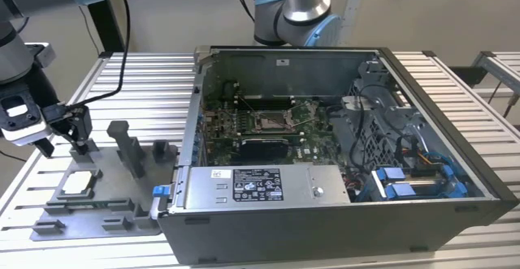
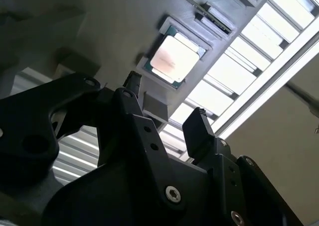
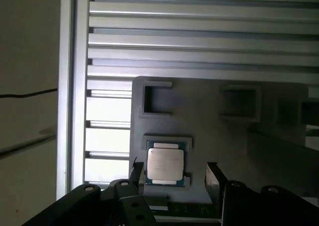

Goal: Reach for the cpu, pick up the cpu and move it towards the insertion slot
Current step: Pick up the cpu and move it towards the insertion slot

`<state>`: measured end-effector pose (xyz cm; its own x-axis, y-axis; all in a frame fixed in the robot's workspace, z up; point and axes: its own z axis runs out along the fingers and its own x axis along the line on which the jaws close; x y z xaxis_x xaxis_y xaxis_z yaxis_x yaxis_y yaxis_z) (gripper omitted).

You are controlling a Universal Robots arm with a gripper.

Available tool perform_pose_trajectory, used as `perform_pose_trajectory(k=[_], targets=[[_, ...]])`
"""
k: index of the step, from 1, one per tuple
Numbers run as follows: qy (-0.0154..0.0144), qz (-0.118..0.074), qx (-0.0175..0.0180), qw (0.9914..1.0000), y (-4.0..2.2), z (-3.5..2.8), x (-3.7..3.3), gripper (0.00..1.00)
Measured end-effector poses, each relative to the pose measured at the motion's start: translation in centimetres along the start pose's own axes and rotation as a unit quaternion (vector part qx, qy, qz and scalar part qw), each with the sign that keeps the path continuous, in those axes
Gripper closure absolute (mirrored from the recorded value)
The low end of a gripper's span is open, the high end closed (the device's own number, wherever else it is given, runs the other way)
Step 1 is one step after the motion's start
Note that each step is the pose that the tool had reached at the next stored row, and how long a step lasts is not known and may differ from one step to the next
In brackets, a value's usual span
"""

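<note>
Down in the lower left of the exterior view, the cpu (image 1: pixel 79 182) sits flat in its pocket on the grey tray (image 1: pixel 97 223), silver top up. Just above and behind it hangs the pincer (image 1: pixel 63 142), jaws spread wide with nothing in them. In the first wrist view the chip lies past the fingertips (image 3: pixel 213 173), not touching. I'd call this the reach. To do it well, I reckon you want the jaws square to the chip's edges, centred, and low enough to catch its thin sides. Further back, mid-frame, the insertion slot (image 1: pixel 272 121) sits inside the open computer case (image 1: pixel 325 232) on the slatted worktop (image 1: pixel 146 80).
</note>
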<state>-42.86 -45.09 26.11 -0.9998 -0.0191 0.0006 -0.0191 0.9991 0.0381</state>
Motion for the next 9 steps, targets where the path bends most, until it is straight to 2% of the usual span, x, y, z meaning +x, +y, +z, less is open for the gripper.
perform_pose_trajectory(k=[9], targets=[[0.0,0.0,0.0,1.0,-0.11,0.43,0.04,0.0]])
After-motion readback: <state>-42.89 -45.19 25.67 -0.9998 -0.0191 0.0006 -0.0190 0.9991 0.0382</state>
